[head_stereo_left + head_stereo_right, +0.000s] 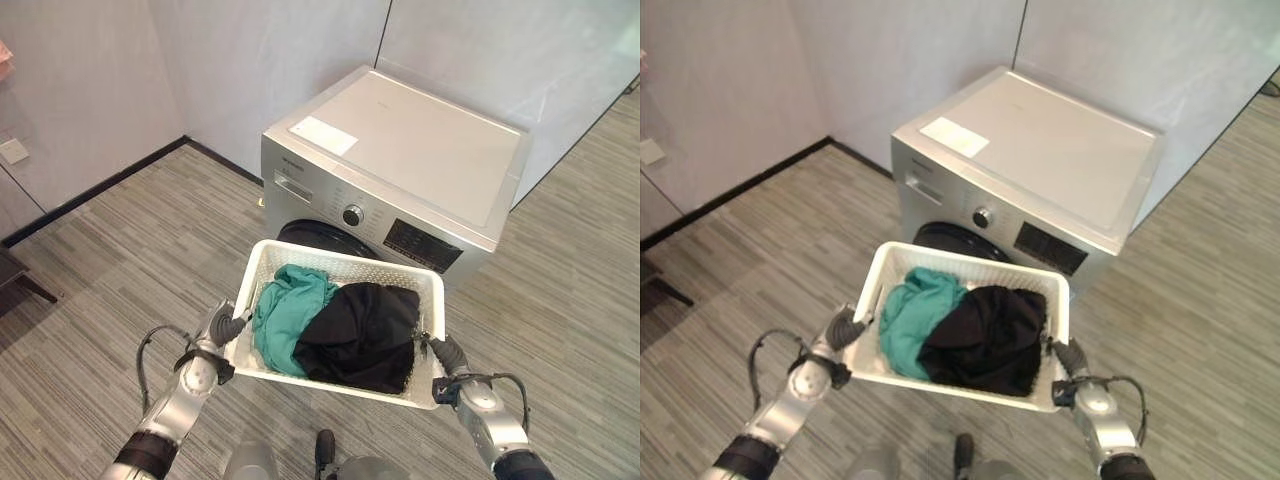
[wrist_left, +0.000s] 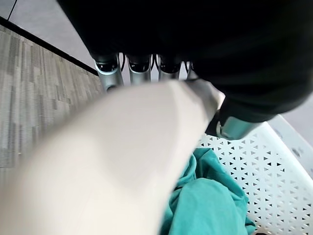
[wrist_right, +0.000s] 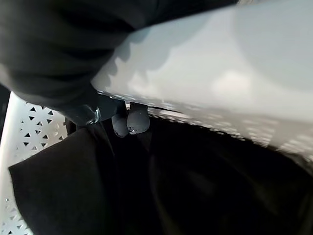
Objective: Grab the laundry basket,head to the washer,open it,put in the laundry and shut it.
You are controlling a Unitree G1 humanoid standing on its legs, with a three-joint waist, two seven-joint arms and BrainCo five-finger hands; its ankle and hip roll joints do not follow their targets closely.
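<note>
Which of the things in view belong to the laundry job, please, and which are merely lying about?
Job:
basket, held at its sides by the left hand and right hand
teal cloth and black cloth inside it
washer, door closed

Lying about:
white sheet on the washer's top
wall socket

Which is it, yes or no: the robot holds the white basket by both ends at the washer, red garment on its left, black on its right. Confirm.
No. The garment on its left is teal, not red, as the left eye view shows. The rest holds: left hand and right hand grip the white basket before the washer, black garment on its right.
</note>
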